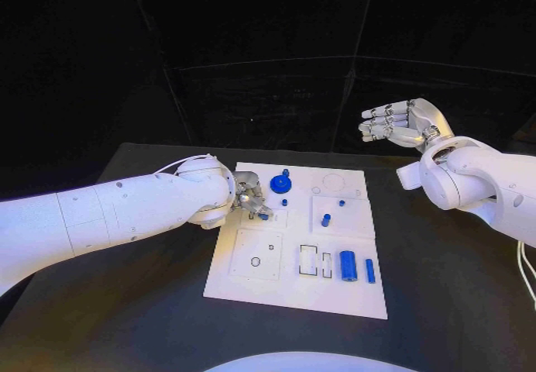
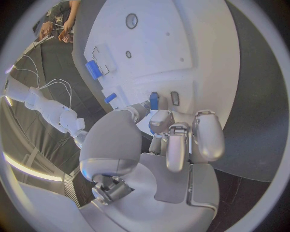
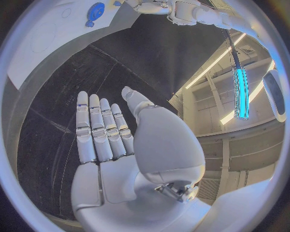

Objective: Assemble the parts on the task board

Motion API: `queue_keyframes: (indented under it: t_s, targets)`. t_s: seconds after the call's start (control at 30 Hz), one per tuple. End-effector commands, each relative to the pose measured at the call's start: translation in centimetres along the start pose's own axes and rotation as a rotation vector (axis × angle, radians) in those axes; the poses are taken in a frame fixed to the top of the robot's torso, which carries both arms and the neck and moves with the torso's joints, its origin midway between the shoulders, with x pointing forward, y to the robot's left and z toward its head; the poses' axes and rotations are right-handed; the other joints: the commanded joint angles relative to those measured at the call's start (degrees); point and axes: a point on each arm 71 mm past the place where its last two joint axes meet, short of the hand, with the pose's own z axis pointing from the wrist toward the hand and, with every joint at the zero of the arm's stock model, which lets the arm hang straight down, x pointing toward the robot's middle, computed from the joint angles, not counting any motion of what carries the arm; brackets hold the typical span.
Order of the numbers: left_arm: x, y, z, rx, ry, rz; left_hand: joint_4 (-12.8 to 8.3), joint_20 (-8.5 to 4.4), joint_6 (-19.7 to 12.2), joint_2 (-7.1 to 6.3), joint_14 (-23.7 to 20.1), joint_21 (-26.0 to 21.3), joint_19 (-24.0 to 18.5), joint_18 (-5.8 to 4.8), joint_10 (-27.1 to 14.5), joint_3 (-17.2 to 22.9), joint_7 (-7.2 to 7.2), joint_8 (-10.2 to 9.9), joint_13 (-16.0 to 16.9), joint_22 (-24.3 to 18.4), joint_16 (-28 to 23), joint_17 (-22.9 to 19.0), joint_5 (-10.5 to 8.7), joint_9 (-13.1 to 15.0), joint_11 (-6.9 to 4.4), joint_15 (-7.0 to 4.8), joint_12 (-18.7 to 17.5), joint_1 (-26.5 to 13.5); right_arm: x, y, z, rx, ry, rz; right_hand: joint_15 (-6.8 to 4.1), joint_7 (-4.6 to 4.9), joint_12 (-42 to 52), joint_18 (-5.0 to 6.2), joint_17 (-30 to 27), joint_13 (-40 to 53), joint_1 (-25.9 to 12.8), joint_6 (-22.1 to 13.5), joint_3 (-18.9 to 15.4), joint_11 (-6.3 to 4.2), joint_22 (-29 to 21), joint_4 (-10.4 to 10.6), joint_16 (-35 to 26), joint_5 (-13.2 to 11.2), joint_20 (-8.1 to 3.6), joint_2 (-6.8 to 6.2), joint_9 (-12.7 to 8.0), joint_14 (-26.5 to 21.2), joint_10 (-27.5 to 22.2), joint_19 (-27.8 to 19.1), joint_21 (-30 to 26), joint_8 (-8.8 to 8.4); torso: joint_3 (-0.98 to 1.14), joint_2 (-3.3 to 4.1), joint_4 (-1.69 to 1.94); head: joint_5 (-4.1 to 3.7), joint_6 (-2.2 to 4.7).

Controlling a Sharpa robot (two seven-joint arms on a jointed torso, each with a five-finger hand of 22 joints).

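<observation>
From the head view we see our left hand (image 1: pixel 248 195) low over the board's (image 1: pixel 293 291) left side, fingers curled by a small blue part (image 1: pixel 263 216); whether it grips it we cannot tell. Our right hand (image 1: pixel 402 122) hangs raised beyond the table, holding nothing.

At the left wrist, fingertips (image 2: pixel 162 121) meet a blue part (image 2: pixel 154 100) (contact looks close).

At the right wrist, the fingers (image 3: pixel 99 128) lie straight and empty; a blue gear (image 3: pixel 94 10) sits on the board.

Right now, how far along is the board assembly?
Early. Possibly done: the blue gear sits on the task board. In hand: the left hand is down at a small blue part on the board's left side. Left: blue cylinder and blue bar lie loose; right hand is raised, empty.
</observation>
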Motion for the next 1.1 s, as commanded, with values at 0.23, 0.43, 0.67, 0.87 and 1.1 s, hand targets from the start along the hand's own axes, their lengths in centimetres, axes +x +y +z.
queue_keyframes:
  t_s: [0.23,0.43,0.67,0.87,1.1]
  targets:
    - [0.42,-0.21,0.24,-0.008,0.038,0.030,-8.39,0.17,0.78,-0.54,5.96,-0.06,0.13,-0.30,0.54,8.84,-0.51,0.16,-0.10,-0.24,0.35,15.09,-0.04,0.04,-0.02,0.07,-0.23,-1.20,-0.05,0.17,0.14,-0.008,-0.009,-0.005,0.13,0.59,-0.37,0.25,-0.08,-0.07,-0.37,-0.05,0.27,0.32,0.00,-0.60,-0.28,0.17,0.39,-0.02,-0.02,-0.17,-0.02,0.17,-0.49,-0.29,0.04,0.01,-0.06,-0.07,-0.10]
    - [0.32,-0.17,0.40,-0.012,0.036,0.028,-5.63,-0.05,1.89,-1.22,5.96,-0.29,0.05,-0.23,0.54,5.68,-0.95,0.21,-0.49,-0.43,0.35,15.09,-0.04,0.00,-0.37,-0.23,-0.49,-5.38,-0.04,0.17,0.16,-0.007,-0.011,-0.005,0.35,0.85,-0.47,0.21,-0.11,-0.07,-0.51,-0.42,0.85,0.55,0.00,-1.41,-0.36,1.49,0.52,0.05,-0.06,-0.89,-0.46,0.23,-1.31,-0.41,0.00,0.00,0.01,-0.16,-0.11]
    - [0.19,-0.03,0.59,-0.019,0.033,0.027,-4.36,-0.21,2.21,-0.54,5.96,-0.23,0.17,-0.27,0.69,5.33,-1.11,0.19,-0.18,-0.21,0.35,15.09,0.00,-0.01,-0.53,-0.38,-0.21,-7.08,-0.13,0.13,0.21,-0.008,-0.019,-0.008,0.66,1.15,-0.48,0.16,-0.12,-0.08,-1.01,-0.98,1.17,0.85,0.00,-2.11,-0.38,2.51,0.75,-0.11,-0.08,-1.79,-1.12,0.15,-2.18,-0.47,0.00,0.02,-0.02,-0.07,-0.25]
    - [0.08,0.00,0.67,-0.020,0.025,0.022,-4.20,-0.31,2.61,-0.79,5.96,0.03,0.41,-0.36,1.00,5.02,-1.29,0.45,0.27,0.25,0.35,15.09,0.00,0.13,-0.67,-0.49,0.21,-7.71,-0.24,0.05,0.27,-0.009,-0.023,-0.011,0.71,1.23,-0.45,0.17,-0.11,-0.07,-1.23,-1.10,1.29,0.91,0.01,-2.34,-0.36,3.04,0.82,-0.14,-0.08,-1.97,-1.28,0.18,-2.46,-0.45,0.02,-0.02,-0.05,-0.16,-0.22]
    - [0.02,-0.08,0.74,-0.019,0.017,0.018,-3.87,-0.46,3.01,-1.15,5.96,0.21,0.62,-0.42,1.23,4.44,-1.48,0.83,0.49,0.60,0.35,15.09,-0.02,0.36,-0.84,-0.66,0.46,-8.63,-0.21,0.04,0.34,-0.012,-0.023,-0.011,0.77,1.30,-0.45,0.16,-0.11,-0.07,-1.44,-1.19,1.37,0.97,0.02,-2.47,-0.36,3.40,0.87,-0.12,-0.07,-2.11,-1.41,0.19,-2.66,-0.44,-0.02,0.00,0.00,-0.20,-0.28]
